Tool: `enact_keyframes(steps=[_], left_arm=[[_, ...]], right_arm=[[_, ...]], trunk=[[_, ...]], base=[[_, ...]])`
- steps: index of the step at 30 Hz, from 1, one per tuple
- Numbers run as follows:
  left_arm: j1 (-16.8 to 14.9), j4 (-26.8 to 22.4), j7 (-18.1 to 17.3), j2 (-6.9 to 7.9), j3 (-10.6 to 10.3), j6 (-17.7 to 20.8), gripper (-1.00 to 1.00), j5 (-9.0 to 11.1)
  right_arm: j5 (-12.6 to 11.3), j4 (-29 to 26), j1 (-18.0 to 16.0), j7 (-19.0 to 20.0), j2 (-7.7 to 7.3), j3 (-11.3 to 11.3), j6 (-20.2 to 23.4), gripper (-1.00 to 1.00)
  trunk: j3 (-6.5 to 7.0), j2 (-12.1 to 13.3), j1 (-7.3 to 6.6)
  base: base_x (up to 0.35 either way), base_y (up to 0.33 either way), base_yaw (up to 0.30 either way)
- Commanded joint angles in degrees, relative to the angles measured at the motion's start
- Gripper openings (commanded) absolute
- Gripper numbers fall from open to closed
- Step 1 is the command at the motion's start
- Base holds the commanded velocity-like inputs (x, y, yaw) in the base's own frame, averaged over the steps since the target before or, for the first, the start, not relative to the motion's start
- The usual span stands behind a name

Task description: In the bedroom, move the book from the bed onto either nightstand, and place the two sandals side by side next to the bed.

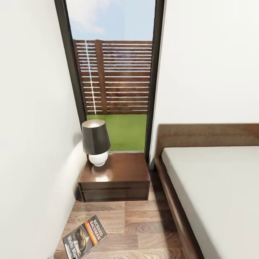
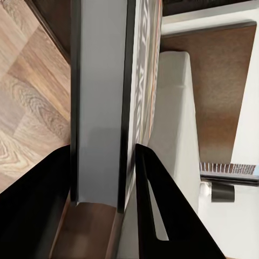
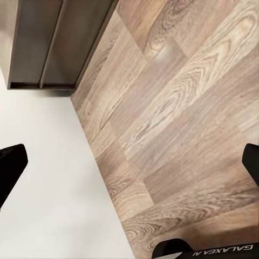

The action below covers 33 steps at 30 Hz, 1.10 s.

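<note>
The book, a dark paperback with an orange title band, hangs tilted over the wood floor at the lower left of the head view. In the left wrist view its pale page edge runs between the black fingers, and my left gripper is shut on it. The nightstand stands ahead against the window, with a dark-shaded lamp on the left of its glossy top. The bed lies to the right. My right gripper is open over bare floor. The sandals are out of view.
A white wall runs close along the left, leaving a narrow strip of plank floor between it and the bed frame. The tall window shows a slatted fence. A dark wooden furniture piece appears in the right wrist view.
</note>
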Motion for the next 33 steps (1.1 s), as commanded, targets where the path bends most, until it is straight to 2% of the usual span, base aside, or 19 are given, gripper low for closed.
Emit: enact_keyframes(steps=[1,33], left_arm=[[0.0,0.0,-0.2,0.01,0.5,0.6,-1.0,-0.2],[0.0,0.0,-0.3,0.02,0.5,0.6,-1.0,-0.2]], right_arm=[[-0.2,0.2,-0.1,0.3,-0.01,0.0,0.1,1.0],[-0.2,0.2,-0.1,0.3,-0.01,0.0,0.1,1.0]], trunk=[[-0.05,0.0,0.01],[-0.05,0.0,0.01]], base=[[0.106,0.0,0.0],[0.106,0.0,0.0]])
